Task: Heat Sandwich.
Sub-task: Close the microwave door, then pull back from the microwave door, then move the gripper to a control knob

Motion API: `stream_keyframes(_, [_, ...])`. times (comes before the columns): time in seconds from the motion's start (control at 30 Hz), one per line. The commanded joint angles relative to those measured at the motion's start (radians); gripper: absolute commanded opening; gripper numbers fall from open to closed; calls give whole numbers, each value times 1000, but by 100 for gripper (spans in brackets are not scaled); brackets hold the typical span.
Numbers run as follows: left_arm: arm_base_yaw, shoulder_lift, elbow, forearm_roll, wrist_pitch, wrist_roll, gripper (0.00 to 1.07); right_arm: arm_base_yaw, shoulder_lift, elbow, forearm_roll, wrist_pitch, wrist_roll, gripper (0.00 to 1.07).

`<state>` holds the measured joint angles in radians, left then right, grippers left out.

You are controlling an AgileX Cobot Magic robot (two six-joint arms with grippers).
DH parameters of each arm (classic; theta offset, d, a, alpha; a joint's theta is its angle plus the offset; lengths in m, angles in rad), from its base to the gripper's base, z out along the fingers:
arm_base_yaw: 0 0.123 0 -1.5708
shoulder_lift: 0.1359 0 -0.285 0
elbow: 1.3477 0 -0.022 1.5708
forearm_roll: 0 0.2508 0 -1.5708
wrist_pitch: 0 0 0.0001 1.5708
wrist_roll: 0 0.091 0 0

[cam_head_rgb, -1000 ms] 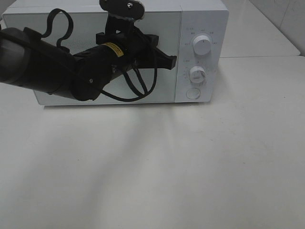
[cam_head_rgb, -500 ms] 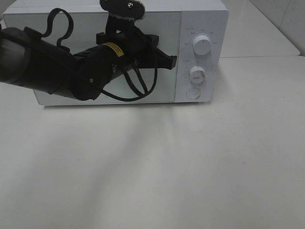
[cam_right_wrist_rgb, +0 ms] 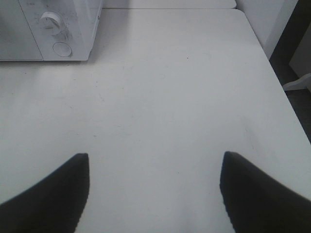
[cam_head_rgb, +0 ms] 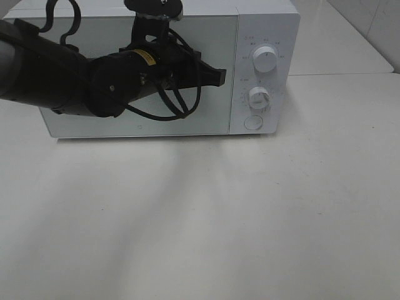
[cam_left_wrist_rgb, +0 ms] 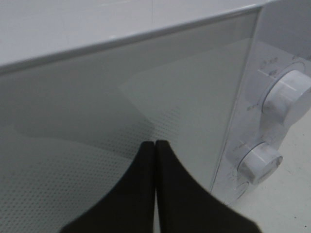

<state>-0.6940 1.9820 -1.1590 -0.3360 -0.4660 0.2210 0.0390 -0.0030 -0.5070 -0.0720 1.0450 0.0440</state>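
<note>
Nearest, the bare white table [cam_head_rgb: 200, 225] is seen, with nothing lying on its near part; over it, toward its right side, the black right gripper [cam_right_wrist_rgb: 154, 160] is held with its 2 fingers wide apart and nothing between them; in the exterior view it is not seen.

Farther back, along the table's far edge, the white box-shaped microwave oven [cam_head_rgb: 265, 15] is stood; its grey tinted glass door [cam_head_rgb: 215, 106] is closed.

In front of that door the black left gripper [cam_left_wrist_rgb: 155, 145] is held, its 2 fingers pressed together on nothing, the tips near the door's right edge and pointing toward the control panel.

The sandwich is not seen in any view; whether it lies behind the tinted glass cannot be told.

Just right of the left fingertips, on the panel, the upper white round knob [cam_head_rgb: 265, 60], the lower white round knob [cam_head_rgb: 258, 97] and the round white button [cam_head_rgb: 252, 122] are stacked top to bottom; the left arm is judged much the nearer to them; a short reach rightward would be called for.
</note>
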Motion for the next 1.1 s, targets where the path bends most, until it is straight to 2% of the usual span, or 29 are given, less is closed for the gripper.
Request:
stream_keyframes(0.03, [0, -48, 33, -38, -7, -5, 0, -6, -29, 1, 1, -10, -2, 73])
stream_keyframes(0.23, [-8, -132, 104, -38, 158, -5, 0, -6, -29, 1, 1, -10, -2, 73])
stream_keyframes(0.3, [-8, -170, 120, -38, 293, -5, 10, -6, -29, 1, 1, -10, -1, 73])
stream_keyframes(0.33, [-8, -170, 120, -38, 293, -5, 10, -6, -29, 1, 1, -10, -1, 73])
stream_keyframes(0.37, [-8, -179, 121, -38, 333, -5, 17, -6, -29, 1, 1, -10, -1, 73])
stream_keyframes(0.4, [-8, -203, 121, -38, 420, -5, 40, -6, -29, 1, 1, -10, -1, 73])
stream_keyframes(0.47, [-8, -224, 121, -38, 503, -8, 72, -6, -29, 1, 1, -10, -1, 73])
stream_keyframes(0.5, [-8, -224, 121, -38, 503, -8, 72, -6, -29, 1, 1, -10, -1, 73])
stream_keyframes(0.57, [-7, -243, 120, -39, 591, -9, 101, -6, -29, 1, 1, -10, -1, 73])
stream_keyframes(0.8, [-7, -282, 120, 8, 767, -6, 99, -6, -29, 1, 1, -10, -1, 73])
stream_keyframes(0.87, [-7, -300, 120, 74, 867, -7, 99, -6, -29, 1, 1, -10, -1, 73])
stream_keyframes(0.97, [-6, -311, 120, 98, 926, -14, 99, -6, -29, 1, 1, -10, -1, 73])
stream_keyframes(1.0, [-3, -321, 119, 110, 997, -41, 99, -6, -29, 1, 1, -10, -1, 73])
stream_keyframes(1.1, [-3, -330, 119, 134, 1094, -65, 99, -6, -29, 1, 1, -10, -1, 73])
